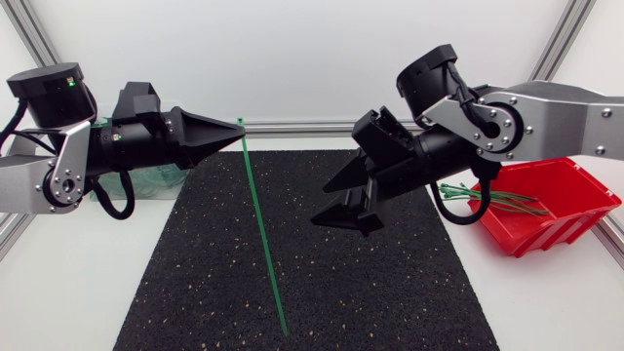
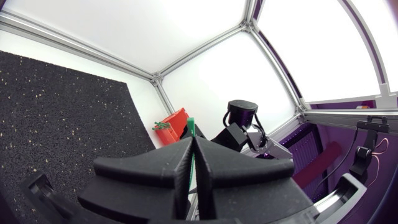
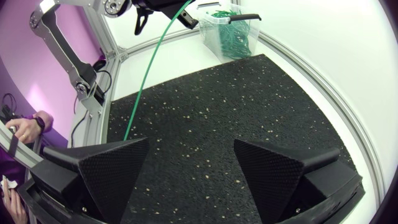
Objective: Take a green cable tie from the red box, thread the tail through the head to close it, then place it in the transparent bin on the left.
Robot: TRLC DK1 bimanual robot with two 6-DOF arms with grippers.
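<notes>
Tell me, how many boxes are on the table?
2. The red box sits at the table's right side. The transparent bin sits at the left, partly hidden behind the left arm in the head view.

The scene is lit brightly and evenly from overhead, and the white surface (image 1: 546,312) is washed close to glare around the black mat (image 1: 322,253). Only a soft, faint shadow is cast beside the red box (image 1: 556,210). In both wrist views, the mat's straight edges are bowed into curves.
</notes>
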